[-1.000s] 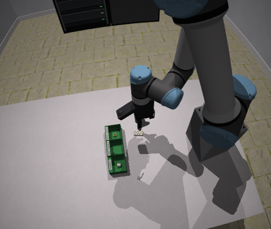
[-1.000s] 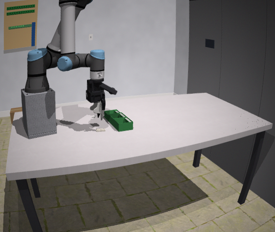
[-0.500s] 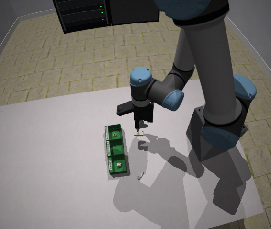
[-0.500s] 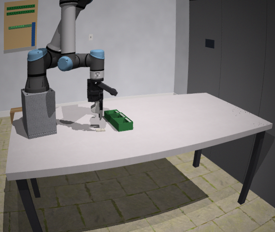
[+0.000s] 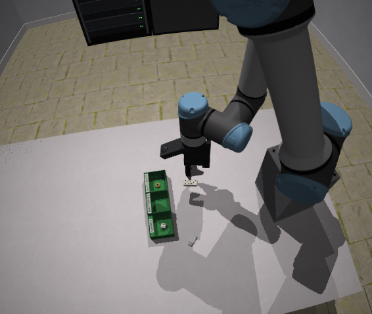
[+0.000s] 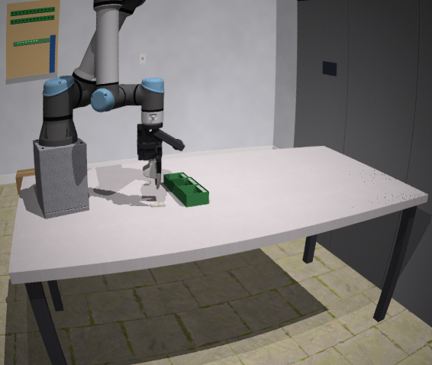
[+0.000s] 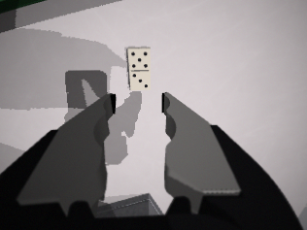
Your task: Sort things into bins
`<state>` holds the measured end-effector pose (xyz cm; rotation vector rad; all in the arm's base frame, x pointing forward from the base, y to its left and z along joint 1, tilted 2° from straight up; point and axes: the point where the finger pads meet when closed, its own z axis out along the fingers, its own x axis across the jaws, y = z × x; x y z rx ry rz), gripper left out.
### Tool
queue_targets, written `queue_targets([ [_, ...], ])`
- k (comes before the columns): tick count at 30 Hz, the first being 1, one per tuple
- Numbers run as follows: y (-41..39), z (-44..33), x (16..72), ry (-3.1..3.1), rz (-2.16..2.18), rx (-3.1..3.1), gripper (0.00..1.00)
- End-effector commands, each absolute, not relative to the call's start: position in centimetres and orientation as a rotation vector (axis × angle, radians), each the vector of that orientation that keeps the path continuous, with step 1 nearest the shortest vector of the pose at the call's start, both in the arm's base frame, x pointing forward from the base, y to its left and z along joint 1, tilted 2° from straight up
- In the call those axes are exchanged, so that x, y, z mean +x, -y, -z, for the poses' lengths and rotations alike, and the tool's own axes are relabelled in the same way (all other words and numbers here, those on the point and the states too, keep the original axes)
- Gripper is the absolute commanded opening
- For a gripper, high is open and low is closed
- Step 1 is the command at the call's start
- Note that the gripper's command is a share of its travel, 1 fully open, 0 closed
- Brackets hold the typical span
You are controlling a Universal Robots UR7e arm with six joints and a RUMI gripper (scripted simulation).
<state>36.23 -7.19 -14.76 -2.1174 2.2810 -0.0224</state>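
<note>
A white domino (image 5: 190, 182) lies flat on the table just right of the green three-compartment bin (image 5: 158, 205). It also shows in the exterior view (image 6: 157, 204) and in the wrist view (image 7: 138, 69), just beyond the fingertips. My gripper (image 5: 188, 176) (image 6: 156, 184) hangs straight above the domino, a little over the table. Its fingers stand partly apart with nothing between them. The bin's near compartment, labelled GAMES, holds a white die (image 5: 162, 226). The far compartment holds a small brown ring (image 5: 158, 184). The middle one reads BATTERIES.
A small grey metal piece (image 5: 192, 241) lies on the table right of the bin's near end. The robot's grey pedestal (image 5: 291, 188) stands to the right. The bin (image 6: 185, 188) stands upright.
</note>
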Motion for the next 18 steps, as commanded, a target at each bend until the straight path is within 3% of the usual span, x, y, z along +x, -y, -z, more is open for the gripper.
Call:
queue_targets([
  [1,7.2,14.7,36.3,-2.281,0.024,-2.117,0.24],
  [18,7.2,16.7,36.3,-2.282,0.024,-2.117,0.24],
])
